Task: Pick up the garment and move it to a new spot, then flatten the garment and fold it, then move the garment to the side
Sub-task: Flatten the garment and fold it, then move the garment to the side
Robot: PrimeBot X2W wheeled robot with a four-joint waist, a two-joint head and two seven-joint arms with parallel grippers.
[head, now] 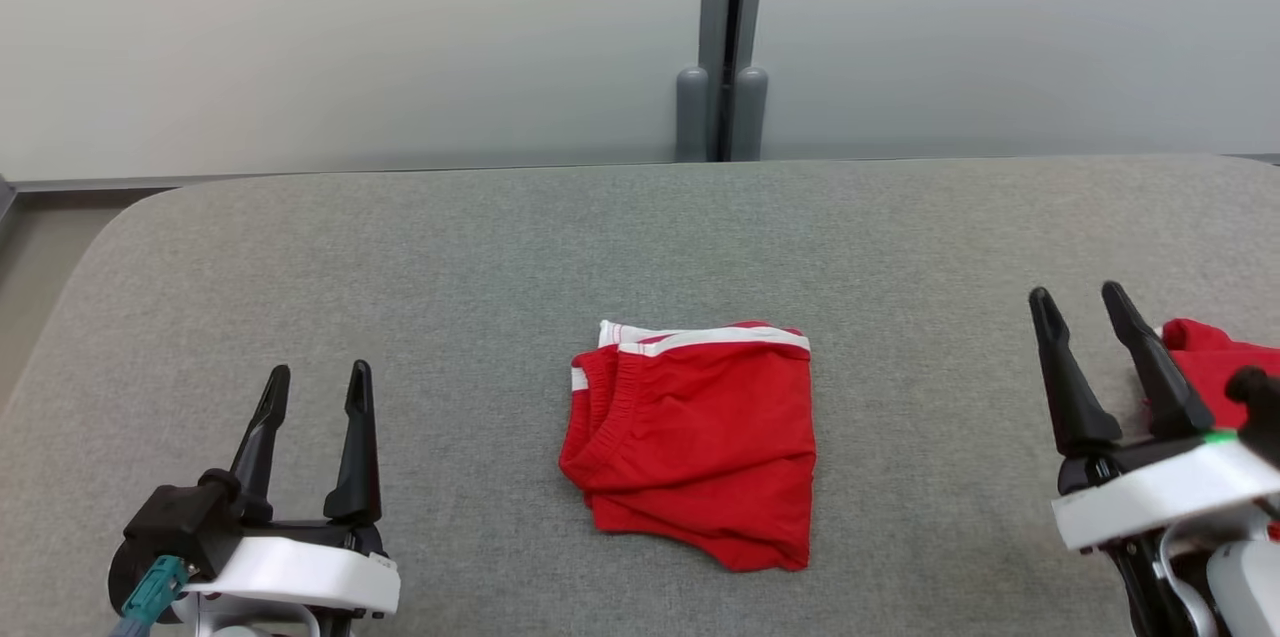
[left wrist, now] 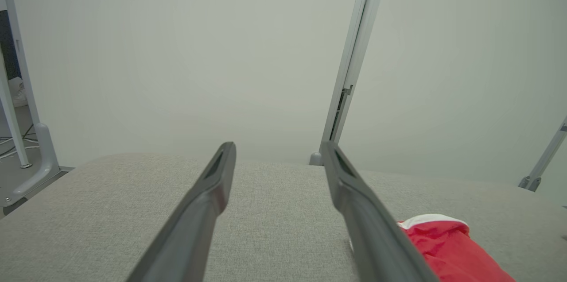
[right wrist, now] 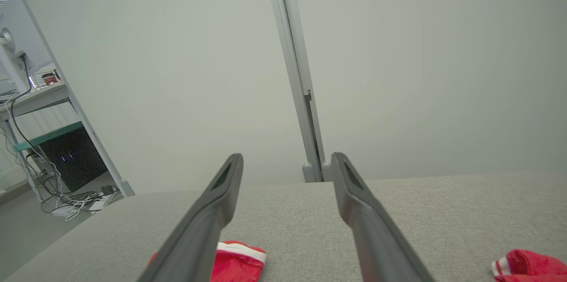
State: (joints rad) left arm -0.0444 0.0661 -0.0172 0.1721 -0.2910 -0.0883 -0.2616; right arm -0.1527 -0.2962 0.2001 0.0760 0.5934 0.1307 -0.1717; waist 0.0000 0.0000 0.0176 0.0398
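The garment, red with white trim, lay folded into a compact, nearly square packet in the middle of the grey padded table, and that was the piece everything turned on.

Over on the left, the left gripper hung low above the near edge with its two dark fingers spread wide and nothing between them. From there the packet lay off to its right and a little further out; the left wrist view caught its white-trimmed corner just past the right-hand finger.

At the centre, the fold looked done. The white-banded edge ran crosswise along the far side, the gathered waistband curved down the left side, and the loosest layers showed along that same side.

On the right, the right gripper stood fully open and empty too, fingers pointing away from the robot. For it the packet lay to the left, low beside its left finger in its wrist view. A second red piece lay just beside this gripper at the table's right edge.

The packet sat about midway between the two grippers, so neither arm was clearly nearer. What seemed left was the move to the side.
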